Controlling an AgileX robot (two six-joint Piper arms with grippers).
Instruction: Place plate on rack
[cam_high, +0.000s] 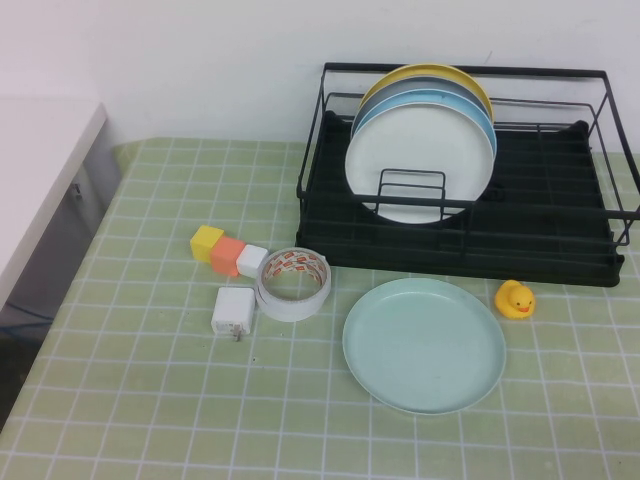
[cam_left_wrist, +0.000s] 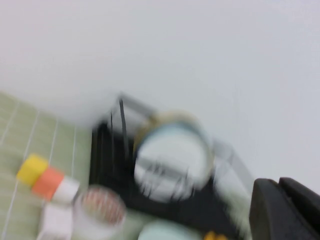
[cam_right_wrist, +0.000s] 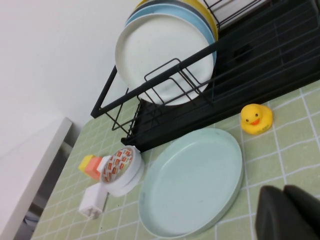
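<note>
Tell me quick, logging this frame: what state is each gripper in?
Left gripper: only a dark edge shows in its wrist view; shut, empty.
Right gripper: above the table by the plate; shut, empty.

We see bright, even light and soft shadows under the plate (cam_high: 424, 345). Our left wrist view is blurry all over; the other 2 are sharp.

A plain white wall (cam_high: 200, 60) rises behind the bench (cam_high: 140, 410), which wears a pale green checked cloth (thin white grid lines). A white counter (cam_high: 40, 170) stands at the left. Even, soft light.
</note>
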